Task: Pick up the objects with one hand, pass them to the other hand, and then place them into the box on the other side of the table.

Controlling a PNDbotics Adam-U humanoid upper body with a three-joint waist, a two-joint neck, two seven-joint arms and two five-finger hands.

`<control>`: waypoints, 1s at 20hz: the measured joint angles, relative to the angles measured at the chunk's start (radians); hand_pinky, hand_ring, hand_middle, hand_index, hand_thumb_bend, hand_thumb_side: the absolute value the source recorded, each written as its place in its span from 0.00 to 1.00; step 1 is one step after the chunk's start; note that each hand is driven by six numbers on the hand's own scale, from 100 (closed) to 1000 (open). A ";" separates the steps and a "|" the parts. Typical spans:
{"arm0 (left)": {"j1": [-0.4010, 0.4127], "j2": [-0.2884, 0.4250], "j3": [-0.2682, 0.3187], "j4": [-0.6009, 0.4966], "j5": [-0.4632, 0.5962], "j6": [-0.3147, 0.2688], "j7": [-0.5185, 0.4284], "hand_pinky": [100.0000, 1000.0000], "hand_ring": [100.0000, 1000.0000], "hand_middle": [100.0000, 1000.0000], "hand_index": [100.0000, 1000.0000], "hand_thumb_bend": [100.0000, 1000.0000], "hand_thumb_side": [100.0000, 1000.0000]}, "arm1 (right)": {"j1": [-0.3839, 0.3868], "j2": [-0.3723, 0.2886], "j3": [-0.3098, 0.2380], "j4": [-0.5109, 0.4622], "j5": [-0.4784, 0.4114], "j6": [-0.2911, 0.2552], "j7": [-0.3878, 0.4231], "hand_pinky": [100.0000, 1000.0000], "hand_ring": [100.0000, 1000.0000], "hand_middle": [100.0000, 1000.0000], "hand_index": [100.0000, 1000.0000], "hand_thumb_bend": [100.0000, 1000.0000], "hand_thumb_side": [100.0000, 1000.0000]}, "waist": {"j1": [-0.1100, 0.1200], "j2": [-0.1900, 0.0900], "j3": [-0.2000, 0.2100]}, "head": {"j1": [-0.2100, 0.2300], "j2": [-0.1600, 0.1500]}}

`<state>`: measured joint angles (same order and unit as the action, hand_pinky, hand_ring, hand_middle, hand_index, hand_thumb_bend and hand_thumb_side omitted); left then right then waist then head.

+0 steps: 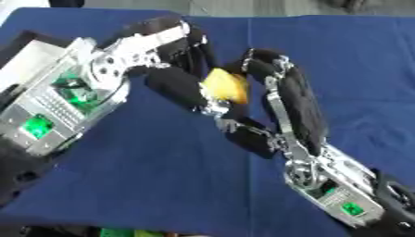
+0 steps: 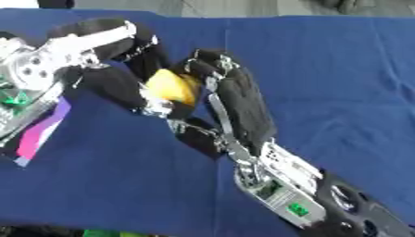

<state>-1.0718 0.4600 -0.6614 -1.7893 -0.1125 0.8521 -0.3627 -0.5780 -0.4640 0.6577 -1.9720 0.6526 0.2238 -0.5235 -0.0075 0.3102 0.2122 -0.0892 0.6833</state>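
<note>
Meeting over the middle of the blue-covered tabletop [image 1: 162, 185], the two hands close in on one small yellow object [image 1: 227, 85] from either side. The left hand [image 1: 174, 85] comes in from the upper left, its black fingers curled down beside and over the yellow object. The right hand [image 1: 296, 109] reaches up from the lower right, its fingers bent round the far side and its thumb crossing beneath. The object sits wedged between them, raised off the cloth; it looks like a rounded, soft-edged lump, though its exact kind is hard to tell. Both hands seem to touch it, so which one bears it is unclear. Behind the left forearm, a pink and white strip [image 2: 45, 127] lies on the cloth.
</note>
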 measured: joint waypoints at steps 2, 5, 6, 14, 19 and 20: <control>0.000 -0.005 -0.003 0.010 0.005 0.000 0.000 0.64 0.45 0.33 0.43 0.49 0.00 | 0.003 -0.001 0.000 0.001 0.000 -0.001 0.000 0.68 0.44 0.30 0.49 0.00 0.00 | 0.000 0.000 0.000 | 0.000 0.000; 0.000 -0.011 -0.004 0.025 0.015 0.004 0.004 0.63 0.43 0.30 0.37 0.50 0.00 | 0.006 -0.006 0.003 0.001 0.000 -0.003 0.001 0.68 0.44 0.30 0.49 0.00 0.00 | 0.000 0.000 0.000 | 0.000 0.000; 0.000 -0.012 -0.004 0.029 0.019 0.007 0.006 0.62 0.42 0.29 0.36 0.49 0.00 | 0.006 -0.007 0.003 0.001 0.000 -0.004 0.001 0.68 0.44 0.30 0.49 0.00 0.00 | 0.000 0.000 0.000 | 0.000 0.000; 0.000 -0.012 -0.006 0.040 0.041 0.022 0.022 0.60 0.38 0.23 0.29 0.48 0.00 | 0.007 -0.007 0.003 0.005 -0.002 -0.011 -0.004 0.67 0.48 0.37 0.56 0.00 0.00 | 0.000 0.000 0.000 | 0.000 0.000; 0.000 -0.017 -0.006 0.042 0.042 0.029 0.029 0.60 0.37 0.22 0.27 0.45 0.00 | 0.007 -0.007 0.003 0.006 0.002 -0.015 -0.013 0.71 0.56 0.47 0.67 0.20 0.00 | 0.000 0.000 -0.001 | 0.000 0.000; 0.001 -0.017 -0.006 0.042 0.042 0.030 0.031 0.59 0.37 0.22 0.27 0.45 0.00 | 0.007 -0.007 0.003 0.006 0.005 -0.015 -0.013 0.72 0.58 0.50 0.70 0.25 0.00 | 0.000 0.000 -0.001 | 0.000 0.000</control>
<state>-1.0710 0.4430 -0.6675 -1.7474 -0.0707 0.8823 -0.3314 -0.5713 -0.4708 0.6607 -1.9657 0.6579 0.2087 -0.5361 -0.0075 0.3102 0.2110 -0.0890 0.6832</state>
